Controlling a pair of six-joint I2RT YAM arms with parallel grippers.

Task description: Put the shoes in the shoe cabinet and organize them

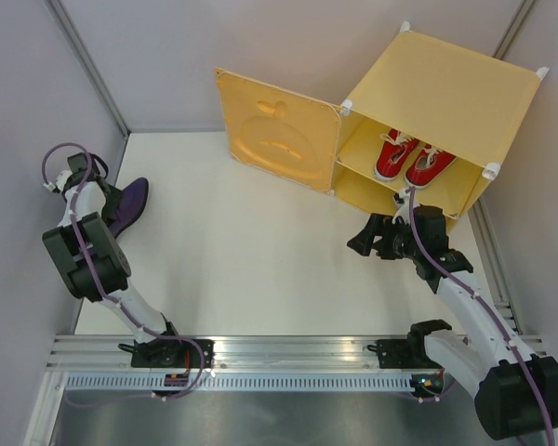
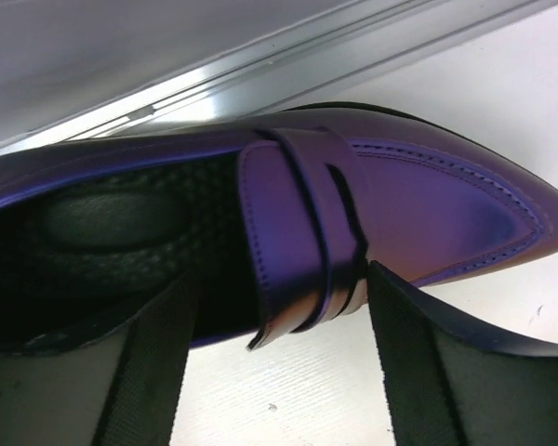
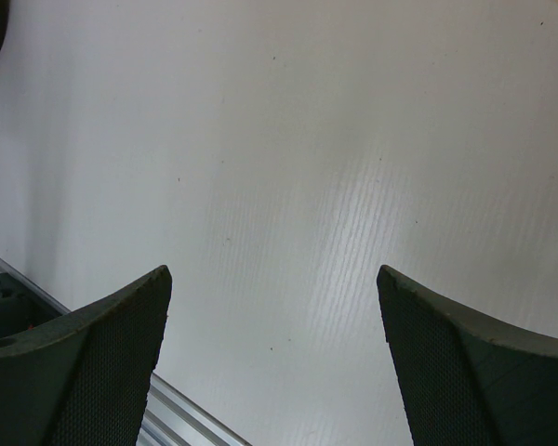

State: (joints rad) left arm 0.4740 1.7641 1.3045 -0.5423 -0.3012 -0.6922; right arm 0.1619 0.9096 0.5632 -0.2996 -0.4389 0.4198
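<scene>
A dark purple loafer (image 1: 130,205) lies at the table's far left edge; I see only this one. It fills the left wrist view (image 2: 400,195). My left gripper (image 1: 109,199) is open, its fingers (image 2: 149,358) standing either side of the loafer's strap (image 2: 298,232) at the near side of the shoe. Two red sneakers (image 1: 400,153) with white laces stand side by side on the inner shelf of the yellow-orange shoe cabinet (image 1: 446,88). Its apple-embossed door (image 1: 274,130) is swung open to the left. My right gripper (image 1: 361,240) is open and empty over bare table (image 3: 272,274), in front of the cabinet.
Grey walls close in the left side and the back. An aluminium rail (image 1: 279,358) runs along the near edge, and another rail (image 2: 260,65) runs just behind the loafer. The cabinet's lower compartment (image 1: 391,195) opens behind my right wrist.
</scene>
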